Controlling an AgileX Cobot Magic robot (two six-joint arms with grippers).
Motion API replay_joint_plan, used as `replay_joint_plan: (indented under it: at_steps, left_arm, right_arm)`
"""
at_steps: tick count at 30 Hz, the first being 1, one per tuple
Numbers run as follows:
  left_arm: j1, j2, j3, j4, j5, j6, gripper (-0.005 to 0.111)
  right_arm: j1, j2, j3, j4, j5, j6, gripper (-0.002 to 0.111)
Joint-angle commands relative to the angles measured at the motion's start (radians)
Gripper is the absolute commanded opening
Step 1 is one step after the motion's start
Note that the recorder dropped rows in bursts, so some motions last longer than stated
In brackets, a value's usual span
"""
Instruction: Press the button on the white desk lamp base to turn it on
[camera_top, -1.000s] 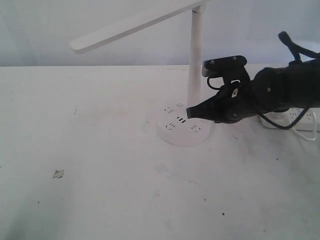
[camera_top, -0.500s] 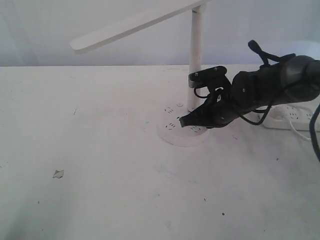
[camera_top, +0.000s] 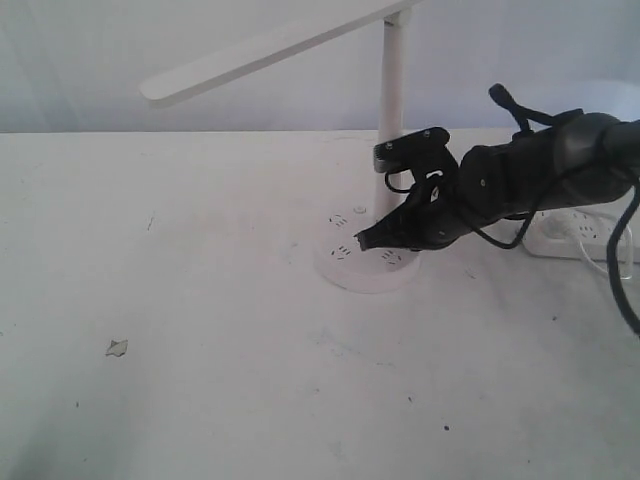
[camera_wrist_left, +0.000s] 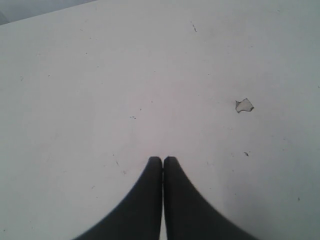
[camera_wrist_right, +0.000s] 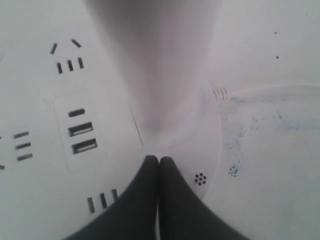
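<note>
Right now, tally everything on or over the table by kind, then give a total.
white desk lamp: 1
white power strip: 1
small grey scrap: 1
black claws: 2, left claw and right claw
Total: 5

Exterior: my right gripper (camera_top: 362, 241) comes in from the right, jaws pinched together, tip low over the top of the lamp base (camera_top: 345, 272), beside the socket holes. Can't tell if it's touching. The white desk lamp (camera_top: 389, 90) stands upright, bar head slanting left. Power strip (camera_top: 583, 232) sits behind my arm. Small scrap (camera_top: 117, 347) lies on the table (camera_top: 200, 400), well apart.
</note>
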Motion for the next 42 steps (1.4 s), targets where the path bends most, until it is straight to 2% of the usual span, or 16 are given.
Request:
replay_joint_plan:
  at_steps: [1,15,25,42]
  left_arm:
    - [-0.009,-0.004,0.003,-0.006,0.001,-0.003,0.0]
    - [-0.009,-0.004,0.003,-0.006,0.001,-0.003,0.0]
    - [-0.009,-0.004,0.003,-0.006,0.001,-0.003,0.0]
    - [-0.009,-0.004,0.003,-0.006,0.001,-0.003,0.0]
  right_arm:
    - [-0.004,0.013,-0.004,-0.034,-0.014,-0.003,0.0]
    - [-0.023,-0.008,-0.004,-0.031,-0.013,-0.002,0.0]
    - [-0.023,-0.183,0.01,-0.031,0.034,-0.002,0.0]
    - [-0.023,-0.556,0.336,-0.03,-0.06,0.073,0.0]
